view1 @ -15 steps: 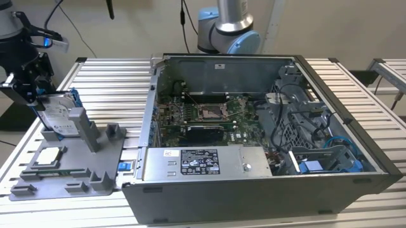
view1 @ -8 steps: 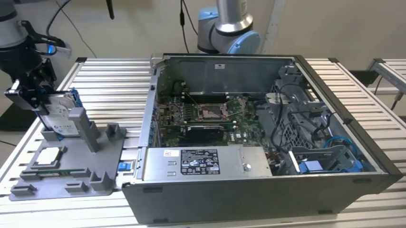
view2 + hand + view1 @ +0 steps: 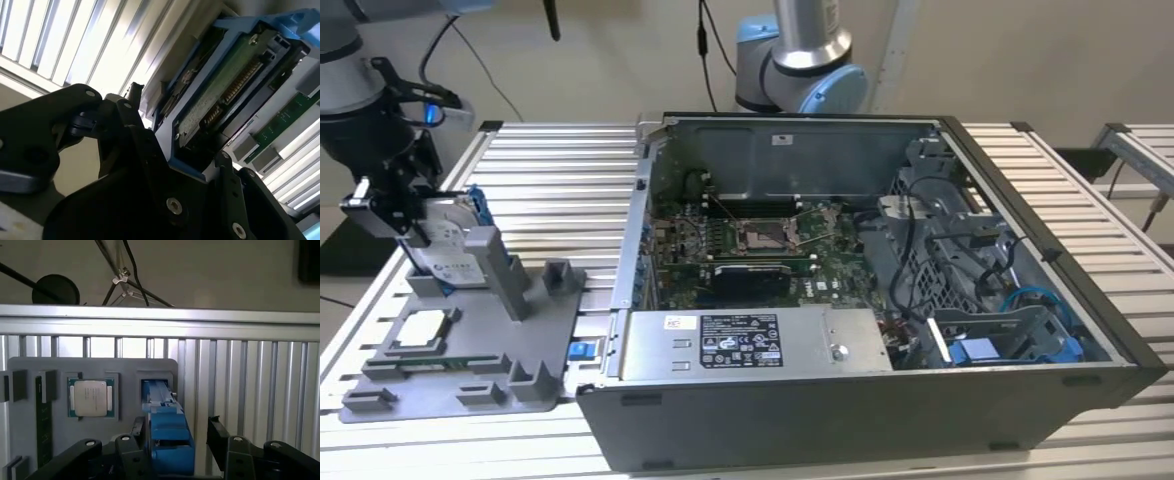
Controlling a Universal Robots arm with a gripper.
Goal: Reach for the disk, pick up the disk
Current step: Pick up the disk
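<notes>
Gripper point(image 3: 176, 436) straddles the disk point(image 3: 165, 415), upright in the grey holder point(image 3: 125, 371); jaws apart, one finger clear of its blue bracket.

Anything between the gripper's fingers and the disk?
Nothing. In the first wrist view the disk stands between the open gripper's fingers; only bare ribbed table shows through the gap beside one finger.

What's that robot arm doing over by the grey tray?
The arm's gripper is placed around the disk, which stands on edge in a slot of the grey tray beside the open computer case. In the first wrist view there is a gap between one finger and the disk's blue frame, so it isn't squeezed or lifted yet. A small square chip lies nearby.
</notes>
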